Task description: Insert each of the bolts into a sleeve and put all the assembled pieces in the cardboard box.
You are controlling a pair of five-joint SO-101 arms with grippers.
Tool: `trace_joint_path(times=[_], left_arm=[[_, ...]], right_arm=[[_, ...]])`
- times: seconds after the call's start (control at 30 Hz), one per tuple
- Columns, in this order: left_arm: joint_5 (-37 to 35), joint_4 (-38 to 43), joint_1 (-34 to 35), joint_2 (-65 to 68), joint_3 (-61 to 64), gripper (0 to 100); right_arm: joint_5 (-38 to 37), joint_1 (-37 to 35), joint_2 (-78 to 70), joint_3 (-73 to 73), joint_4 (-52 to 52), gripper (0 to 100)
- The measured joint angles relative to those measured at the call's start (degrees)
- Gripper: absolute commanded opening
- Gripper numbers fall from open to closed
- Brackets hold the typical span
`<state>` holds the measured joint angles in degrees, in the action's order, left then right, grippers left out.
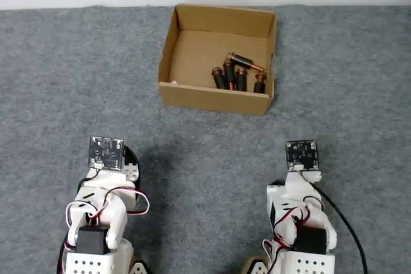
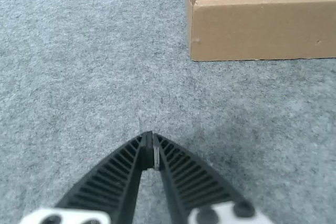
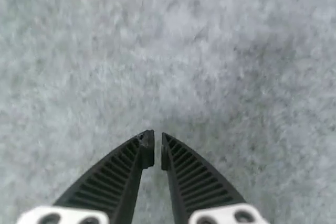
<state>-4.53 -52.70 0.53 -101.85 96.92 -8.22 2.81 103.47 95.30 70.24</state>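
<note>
the box [image 1: 192, 97] sat by the far edge of the table [image 1: 64, 62], the bolts [image 1: 239, 76] in sleeves [image 1: 243, 60] lay in its front right corner, the left gripper [image 2: 151, 150] was closed on nothing, and the right gripper [image 3: 157, 150] was closed but for a thin slit.

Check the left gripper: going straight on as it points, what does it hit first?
Probably the grey felt-like table cover just ahead of the shut left gripper. The brown cardboard box looks off its line; depth is unclear.

No legible text, label, number or sign; none readable on cardboard box [image 1: 212, 99] at 12 o'clock.
</note>
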Motion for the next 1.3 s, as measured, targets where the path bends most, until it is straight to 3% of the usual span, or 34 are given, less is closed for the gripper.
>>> trace_joint_path(times=[0.53,0.93,1.3], left_arm=[[0.00,-4.75,0.00,7.38,0.00,1],[0.00,-4.75,6.33,7.38,0.00,1],[0.00,-4.75,6.95,7.38,0.00,1]], right_arm=[[11.08,0.00,0.00,0.00,4.48,0.9],[11.43,0.00,0.00,0.00,4.48,0.9],[11.43,0.00,0.00,0.00,4.48,0.9]])
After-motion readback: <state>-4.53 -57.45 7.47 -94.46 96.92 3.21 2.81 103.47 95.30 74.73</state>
